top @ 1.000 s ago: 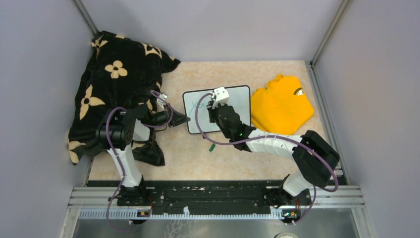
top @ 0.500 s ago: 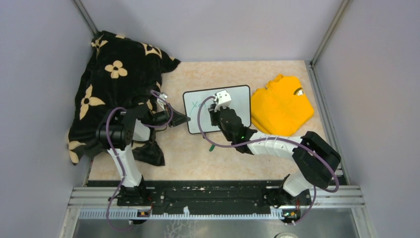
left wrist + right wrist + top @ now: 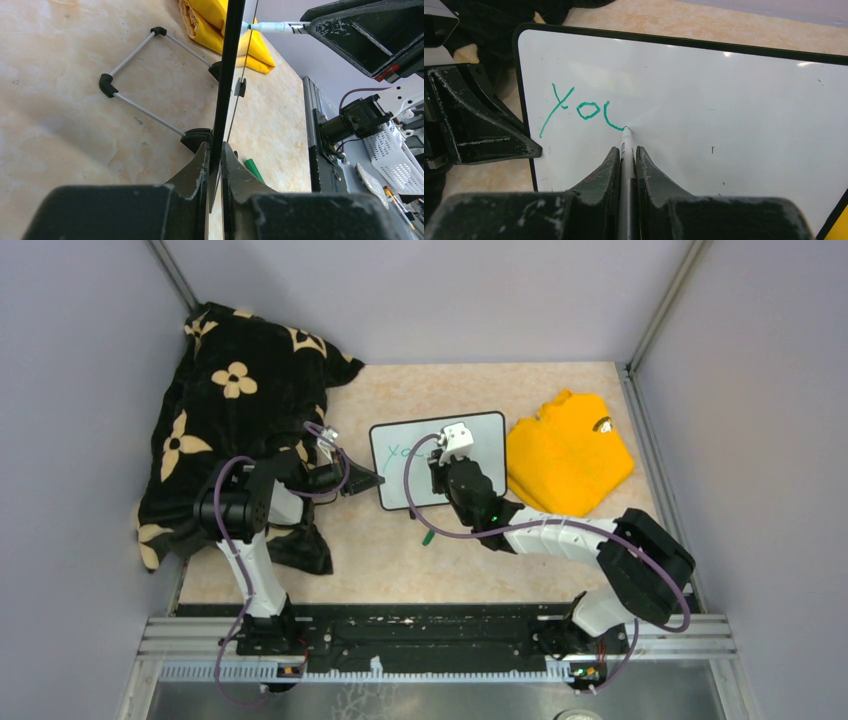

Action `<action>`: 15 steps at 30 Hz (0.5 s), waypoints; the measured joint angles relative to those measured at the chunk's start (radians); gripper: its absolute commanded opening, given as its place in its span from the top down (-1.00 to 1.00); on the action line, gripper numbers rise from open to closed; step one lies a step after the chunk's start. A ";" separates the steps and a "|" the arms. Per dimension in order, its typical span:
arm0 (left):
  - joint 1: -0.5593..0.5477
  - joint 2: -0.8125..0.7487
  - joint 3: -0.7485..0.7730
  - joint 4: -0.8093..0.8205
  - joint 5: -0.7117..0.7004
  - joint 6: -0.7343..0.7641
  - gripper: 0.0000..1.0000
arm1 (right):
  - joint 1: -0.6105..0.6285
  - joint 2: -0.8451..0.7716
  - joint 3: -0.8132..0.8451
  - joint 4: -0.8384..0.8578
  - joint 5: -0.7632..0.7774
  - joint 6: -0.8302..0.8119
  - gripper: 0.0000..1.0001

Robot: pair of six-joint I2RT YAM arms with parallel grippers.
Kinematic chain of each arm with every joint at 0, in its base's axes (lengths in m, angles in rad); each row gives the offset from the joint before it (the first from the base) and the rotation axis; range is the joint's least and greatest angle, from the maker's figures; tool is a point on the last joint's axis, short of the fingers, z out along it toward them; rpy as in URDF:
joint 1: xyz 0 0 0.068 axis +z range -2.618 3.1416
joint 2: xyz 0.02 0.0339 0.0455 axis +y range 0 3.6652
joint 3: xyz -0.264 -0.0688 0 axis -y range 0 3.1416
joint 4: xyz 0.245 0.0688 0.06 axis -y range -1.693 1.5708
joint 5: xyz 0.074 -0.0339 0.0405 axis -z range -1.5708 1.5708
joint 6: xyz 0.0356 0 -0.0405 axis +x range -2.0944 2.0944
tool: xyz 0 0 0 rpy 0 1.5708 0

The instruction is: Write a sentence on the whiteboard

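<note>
Right wrist view gives you the clearest look: the right gripper (image 3: 626, 149) is clamped on a green marker (image 3: 625, 142), whose tip touches the whiteboard (image 3: 734, 115) at the end of a curved stroke. Green writing (image 3: 574, 107) on the board's left part reads "Yo" plus that unfinished third letter. The left gripper (image 3: 215, 146) is pinched tight on the board's left edge, near its lower corner. From the left wrist you see the board edge-on, propped on a wire stand (image 3: 135, 75) behind it. Overhead, the board sits mid-surface, nearer the table's (image 3: 420, 570) far edge. A folded yellow shirt (image 3: 565, 450) lies just beside it toward the right edge, a black flower-print cloth (image 3: 235, 400) fills the far left corner, and a green cap (image 3: 427, 536) lies in front of the board.
</note>
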 measured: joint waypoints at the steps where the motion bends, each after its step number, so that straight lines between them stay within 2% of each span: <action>1: 0.000 0.000 0.000 0.000 0.000 0.000 1.00 | -0.001 0.000 0.000 0.000 0.000 0.000 1.00; 15: 0.000 0.000 0.001 -0.003 0.001 0.002 1.00 | -0.014 0.000 0.042 -0.021 0.000 -0.032 1.00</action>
